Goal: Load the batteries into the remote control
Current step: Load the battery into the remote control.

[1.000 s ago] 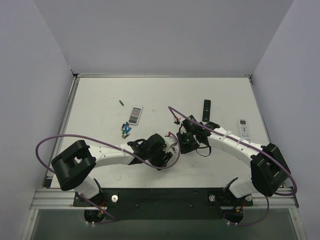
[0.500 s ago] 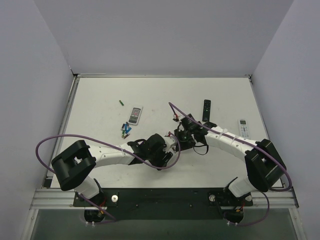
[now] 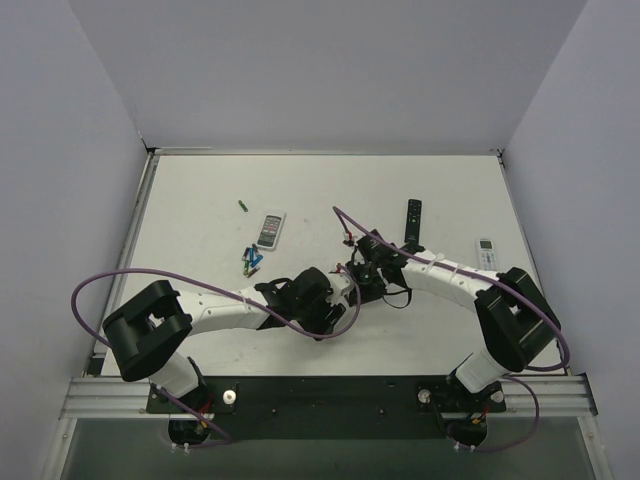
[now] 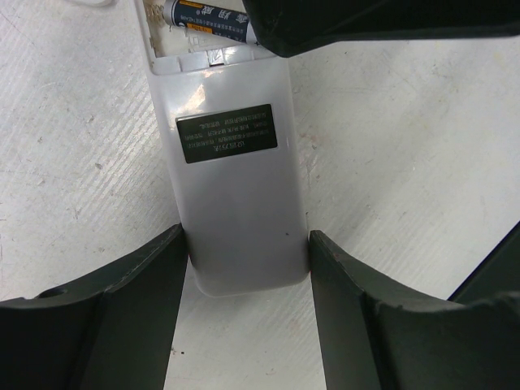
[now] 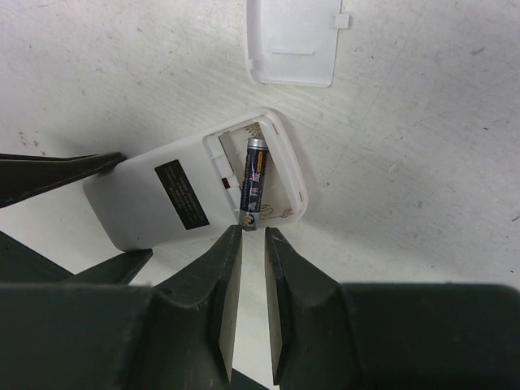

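The remote control (image 4: 236, 203) lies back up on the table, small dark label showing, battery bay open. My left gripper (image 4: 245, 244) is shut on its near end, a finger pressed on each long side. One blue-and-dark battery (image 5: 254, 183) sits slightly tilted in the open bay. My right gripper (image 5: 253, 236) hovers just short of that battery's end, jaws a narrow gap apart with nothing between them. In the top view both grippers meet mid-table, the left gripper (image 3: 338, 292) and the right gripper (image 3: 362, 274), hiding most of the remote. Loose batteries (image 3: 250, 262) lie to the left.
The detached white battery cover (image 5: 292, 41) lies just beyond the remote. A single green battery (image 3: 243, 206), a white remote with a grey face (image 3: 271, 230), a slim black remote (image 3: 413, 220) and another white remote (image 3: 487, 257) lie farther back.
My right arm has shifted a little to the left and back, closer over the remote's open bay. The left arm has kept its hold and place.
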